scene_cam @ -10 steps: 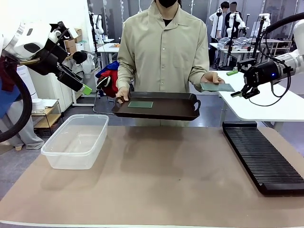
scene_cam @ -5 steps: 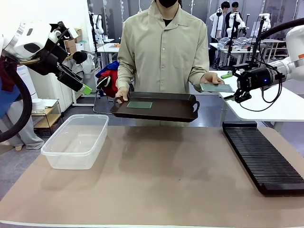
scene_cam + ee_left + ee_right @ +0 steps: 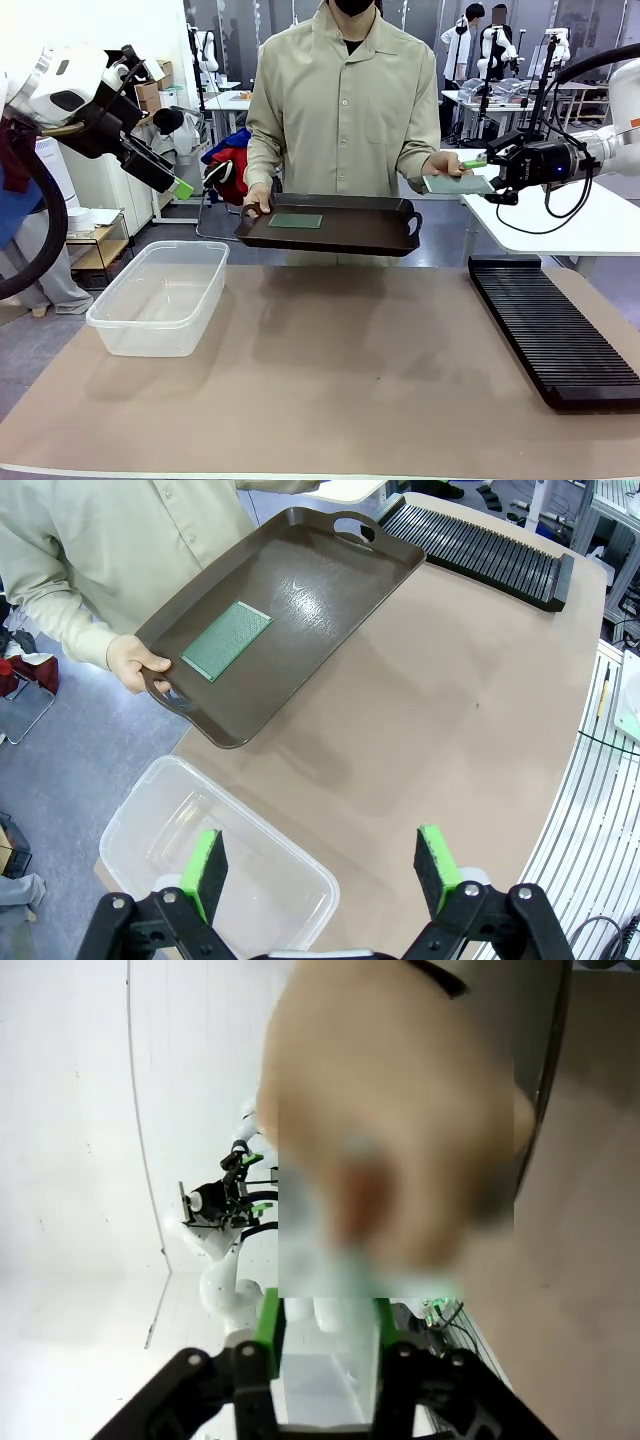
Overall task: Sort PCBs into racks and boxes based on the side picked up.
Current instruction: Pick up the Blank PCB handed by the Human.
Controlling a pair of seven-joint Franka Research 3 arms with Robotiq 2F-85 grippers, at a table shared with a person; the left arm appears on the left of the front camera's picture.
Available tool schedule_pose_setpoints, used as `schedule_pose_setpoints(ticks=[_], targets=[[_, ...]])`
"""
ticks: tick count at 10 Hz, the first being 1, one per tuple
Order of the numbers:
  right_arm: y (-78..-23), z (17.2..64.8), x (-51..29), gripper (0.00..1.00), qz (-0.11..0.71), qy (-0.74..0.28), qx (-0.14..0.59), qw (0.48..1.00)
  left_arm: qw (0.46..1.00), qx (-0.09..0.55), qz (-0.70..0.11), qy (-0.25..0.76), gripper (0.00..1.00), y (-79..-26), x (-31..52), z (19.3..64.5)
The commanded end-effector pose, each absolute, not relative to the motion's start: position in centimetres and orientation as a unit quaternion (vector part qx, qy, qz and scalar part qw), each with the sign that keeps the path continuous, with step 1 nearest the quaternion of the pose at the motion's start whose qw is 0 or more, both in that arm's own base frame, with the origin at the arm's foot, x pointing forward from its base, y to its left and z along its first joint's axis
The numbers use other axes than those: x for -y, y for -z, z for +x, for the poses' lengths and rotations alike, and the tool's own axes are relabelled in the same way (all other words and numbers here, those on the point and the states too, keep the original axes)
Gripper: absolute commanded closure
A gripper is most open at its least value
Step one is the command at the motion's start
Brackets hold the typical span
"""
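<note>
Right now your right gripper point(image 3: 481, 177) sits at the upper right of the front frame, its green pads closing around the right-hand end of a circuit board point(image 3: 455, 184). The person's hand point(image 3: 445, 163) grips the same board from the other end, holding it in the air. In the frame it is above and a little left of the far end of the black rack point(image 3: 555, 325), which lies along the right side of the table point(image 3: 350, 390).

Your left gripper point(image 3: 325, 855) hangs at the upper left, fingers spread wide with nothing between them. Below it, at the left of the table, stands the clear box point(image 3: 150, 335).

At centre frame the person's other hand point(image 3: 258, 207) carries a brown tray point(image 3: 370, 230) by its handle. A second board point(image 3: 296, 220) lies flat on it, left of the middle.
</note>
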State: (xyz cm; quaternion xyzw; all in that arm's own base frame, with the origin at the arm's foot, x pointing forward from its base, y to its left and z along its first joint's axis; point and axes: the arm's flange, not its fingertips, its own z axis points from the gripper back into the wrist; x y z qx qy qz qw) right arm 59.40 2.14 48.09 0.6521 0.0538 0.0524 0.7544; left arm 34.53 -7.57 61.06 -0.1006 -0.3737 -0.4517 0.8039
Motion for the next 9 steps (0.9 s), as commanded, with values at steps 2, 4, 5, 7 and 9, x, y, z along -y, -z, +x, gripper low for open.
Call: schedule_pose_setpoints(ticks=[2, 4, 5, 7, 9], targets=[[-48.45, 60.00, -1.96, 1.00, 0.666, -0.060, -0.058, 0.741, 0.805, 0.371, -0.104, 0.451, 0.00, -61.04, 7.32, 34.68], [-48.44, 59.97, -2.07, 1.00, 0.669, -0.059, -0.060, 0.739, 0.805, 0.371, -0.104, 0.451, 0.00, -61.04, 7.32, 34.68], [-48.58, 60.00, -2.06, 1.00, 0.671, -0.060, -0.063, 0.736, 0.805, 0.371, -0.104, 0.451, 0.00, -61.04, 7.32, 34.68], [-48.50, 59.90, -2.07, 1.00, 0.671, -0.062, -0.065, 0.736, 0.805, 0.371, -0.104, 0.451, 0.00, -61.04, 7.32, 34.68], [-48.55, 59.85, -1.98, 1.00, 0.670, -0.065, -0.063, 0.737, 0.805, 0.371, -0.104, 0.451, 0.00, -61.04, 7.32, 34.68]])
